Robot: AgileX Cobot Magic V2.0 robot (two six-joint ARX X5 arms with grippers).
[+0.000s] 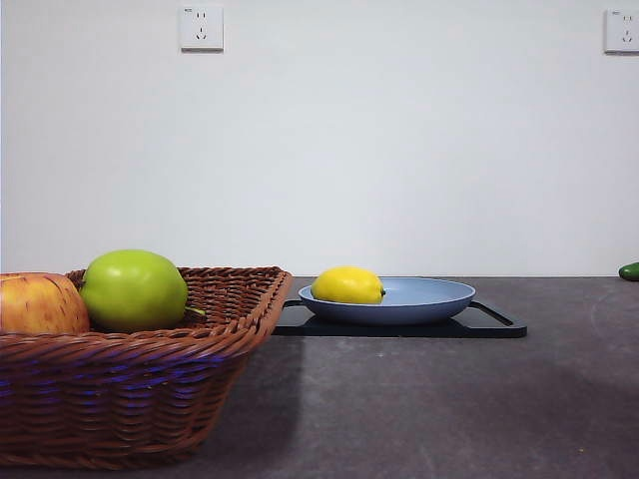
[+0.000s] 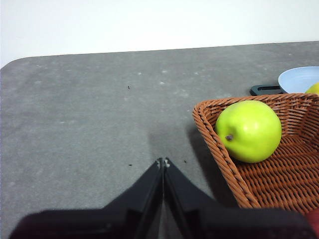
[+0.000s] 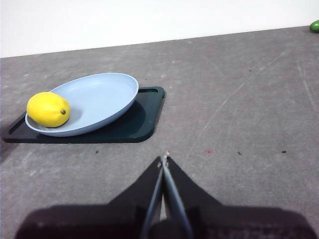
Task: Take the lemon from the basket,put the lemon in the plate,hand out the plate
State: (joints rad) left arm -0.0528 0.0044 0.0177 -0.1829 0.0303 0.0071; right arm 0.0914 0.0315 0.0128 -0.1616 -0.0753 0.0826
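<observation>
Small bright yellow oval lemon [image 1: 347,285] lies in the wide blue-grey shallow plate [image 1: 429,299], off-centre against its rim nearest the brown woven wicker basket [image 1: 150,399], so tilting the plate at hand-out risks it rolling off. Left gripper [image 2: 163,162] and right gripper [image 3: 163,160] both clenched empty over the grey counter [image 3: 239,99]. Plate sits on a flat black tray [image 3: 139,124]; basket holds a round green apple [image 1: 133,289] and red-yellow apple [image 1: 40,304].

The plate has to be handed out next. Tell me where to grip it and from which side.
Grip the blue plate by its raised rim on the bare side away from the lemon, which faces the right end effector. That edge sits raised above the black tray, probably leaving room for a jaw beneath.
</observation>
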